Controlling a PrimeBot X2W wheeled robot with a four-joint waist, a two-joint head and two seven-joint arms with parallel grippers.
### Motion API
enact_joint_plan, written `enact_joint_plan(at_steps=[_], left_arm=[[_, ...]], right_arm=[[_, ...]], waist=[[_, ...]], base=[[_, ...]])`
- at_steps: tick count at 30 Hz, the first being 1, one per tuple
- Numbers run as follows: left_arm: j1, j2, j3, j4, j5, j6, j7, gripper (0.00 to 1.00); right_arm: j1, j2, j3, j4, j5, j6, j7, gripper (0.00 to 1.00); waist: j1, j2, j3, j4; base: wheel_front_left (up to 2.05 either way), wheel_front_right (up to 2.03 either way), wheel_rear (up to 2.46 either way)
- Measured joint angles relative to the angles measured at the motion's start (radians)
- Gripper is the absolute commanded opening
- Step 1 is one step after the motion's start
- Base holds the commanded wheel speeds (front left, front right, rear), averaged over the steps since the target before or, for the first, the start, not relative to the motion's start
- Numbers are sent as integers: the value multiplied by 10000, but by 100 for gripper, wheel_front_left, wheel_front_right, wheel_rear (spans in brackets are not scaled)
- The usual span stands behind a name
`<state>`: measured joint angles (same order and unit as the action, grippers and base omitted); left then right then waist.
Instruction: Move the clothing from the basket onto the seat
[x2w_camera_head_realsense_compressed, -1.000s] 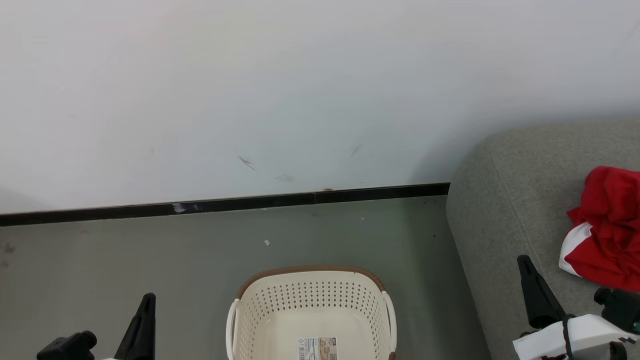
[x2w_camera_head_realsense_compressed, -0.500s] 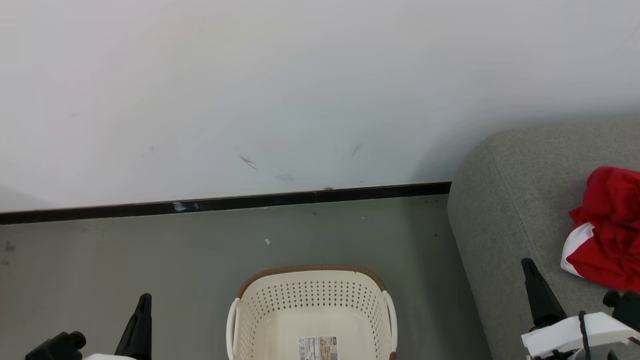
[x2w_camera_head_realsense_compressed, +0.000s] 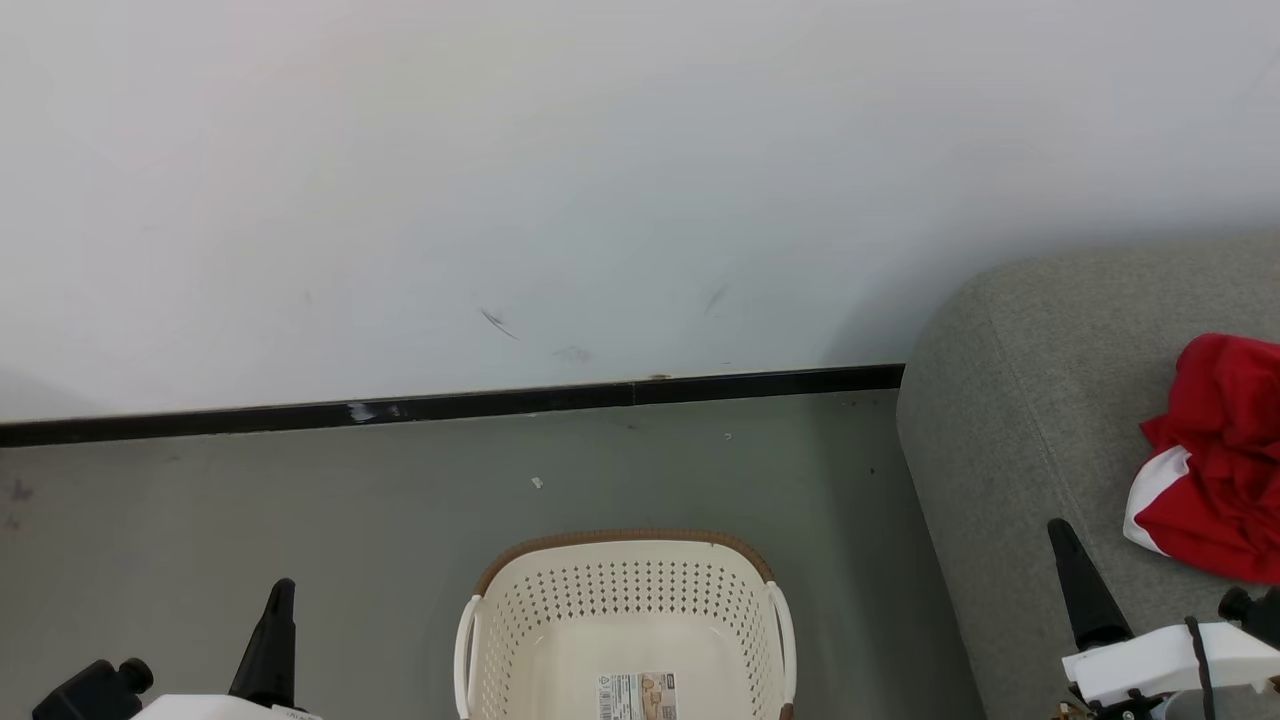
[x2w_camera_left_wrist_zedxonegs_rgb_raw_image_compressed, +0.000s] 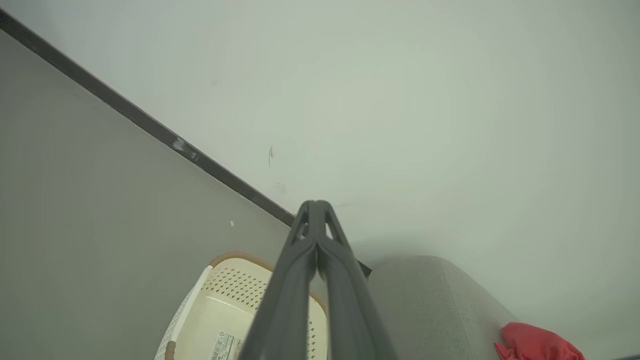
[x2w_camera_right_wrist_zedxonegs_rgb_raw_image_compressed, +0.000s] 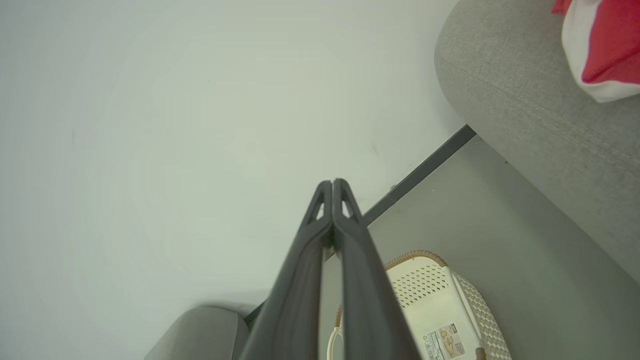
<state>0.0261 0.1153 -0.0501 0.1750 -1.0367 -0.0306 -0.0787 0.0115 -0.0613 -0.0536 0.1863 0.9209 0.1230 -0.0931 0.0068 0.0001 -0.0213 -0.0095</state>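
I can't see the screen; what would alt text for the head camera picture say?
A cream laundry basket, empty where visible, stands on a grey floor before a white wall, while the red and white clothing lies on the grey-green seat at right. The left pincer and right pincer, both shut, rise from the bottom corners.

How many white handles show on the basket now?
2: the left handle and the right handle, on opposite sides of the basket. Its near end is out of frame.

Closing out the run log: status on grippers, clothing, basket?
Left gripper shut, empty. Right gripper shut, empty. Clothing lies on the seat; basket shows none, just a label. Nothing in the way.
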Motion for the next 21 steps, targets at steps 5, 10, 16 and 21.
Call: enact_joint_plan(at_steps=[5, 10, 16, 21], left_arm=[[-7, -117, 105, 52, -543, -23, 174, 0], [-107, -169, 232, 98, -1080, -88, 349, 0], [-200, -240, 384, 144, -1724, -146, 566, 0], [-253, -313, 489, 199, -2249, -178, 742, 0]], right_arm=[[-51, 4, -35, 136, 648, 0, 186, 0], [-223, 6, -92, 190, 1304, 0, 380, 0], [-229, 10, -199, 270, 2084, 0, 581, 0], [-411, 15, -247, 405, 2757, 0, 727, 0]], waist=[[-23, 0, 28, 9], [-43, 0, 61, 18], [-55, 0, 96, 28], [-58, 0, 119, 38]], base=[[0, 0, 0], [0, 0, 0], [0, 0, 0], [0, 0, 0]])
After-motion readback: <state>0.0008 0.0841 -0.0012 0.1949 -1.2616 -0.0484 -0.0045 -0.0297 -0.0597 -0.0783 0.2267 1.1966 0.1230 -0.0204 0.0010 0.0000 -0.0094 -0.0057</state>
